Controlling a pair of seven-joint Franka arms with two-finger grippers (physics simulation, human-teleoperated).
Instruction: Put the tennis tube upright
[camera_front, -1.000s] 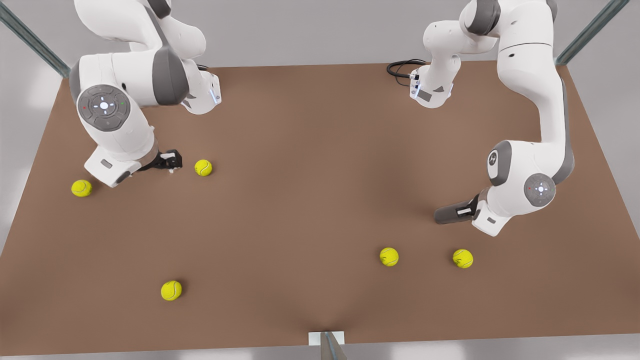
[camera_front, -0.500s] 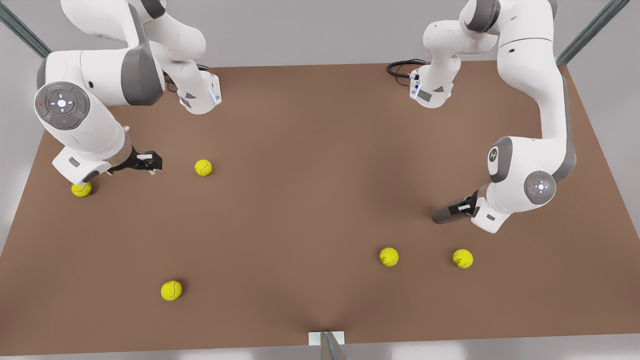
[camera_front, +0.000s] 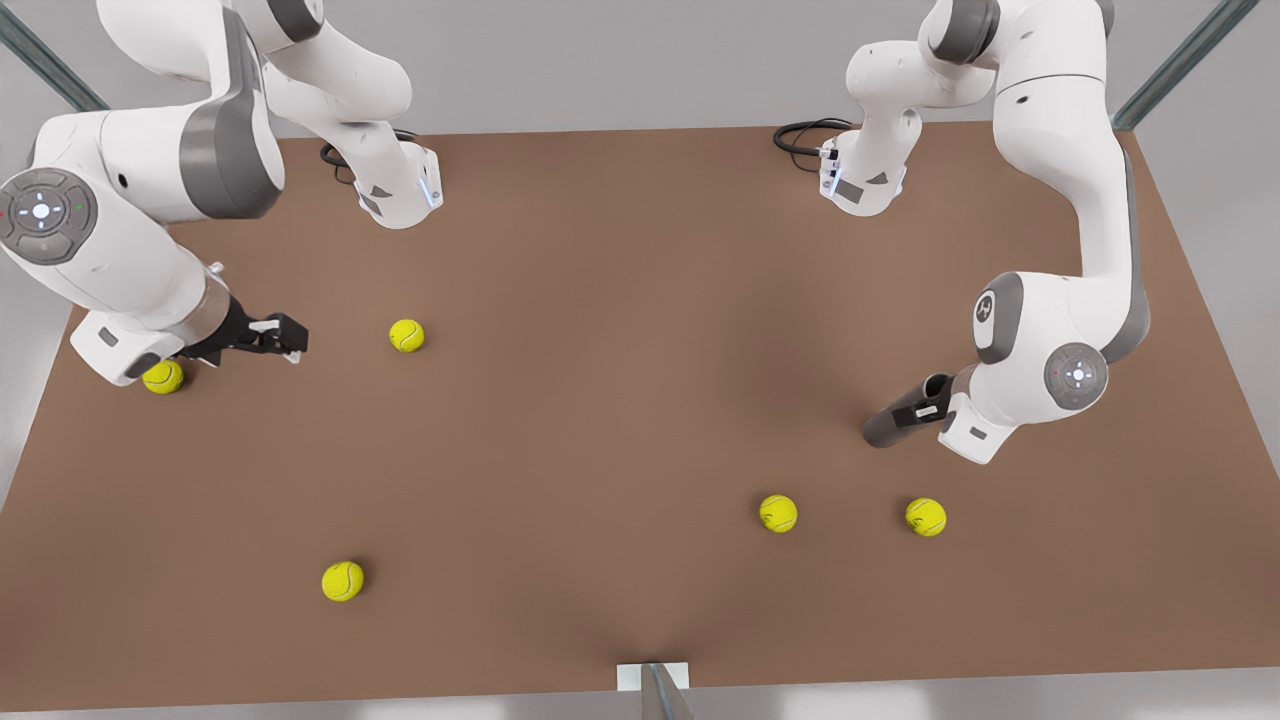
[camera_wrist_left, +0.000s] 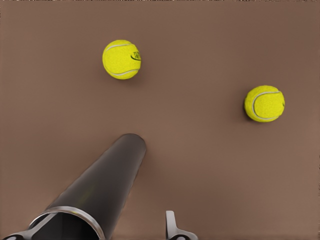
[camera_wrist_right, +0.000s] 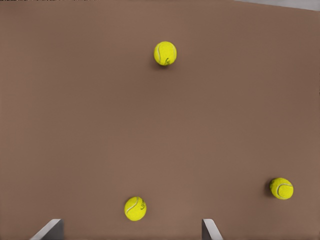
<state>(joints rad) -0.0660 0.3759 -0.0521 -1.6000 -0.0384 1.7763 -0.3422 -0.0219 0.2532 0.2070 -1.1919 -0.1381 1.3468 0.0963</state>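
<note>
The left gripper (camera_front: 925, 405), at the front view's right, is open, with one finger at the tennis tube's silvery rimmed end (camera_wrist_left: 70, 216); the tube leans tilted, its closed end resting on the table (camera_front: 620, 400), clear of the two balls (camera_wrist_left: 121, 59) (camera_wrist_left: 264, 103) beyond it. The tube looks stiff, light and hollow with a smooth matte wall, so it could slip or swing in a pinch; a hold near the rim across the width seems sensible. The right gripper (camera_front: 285, 335), at the front view's left, waits spread wide and empty above the table, near another ball (camera_front: 406, 335).
</note>
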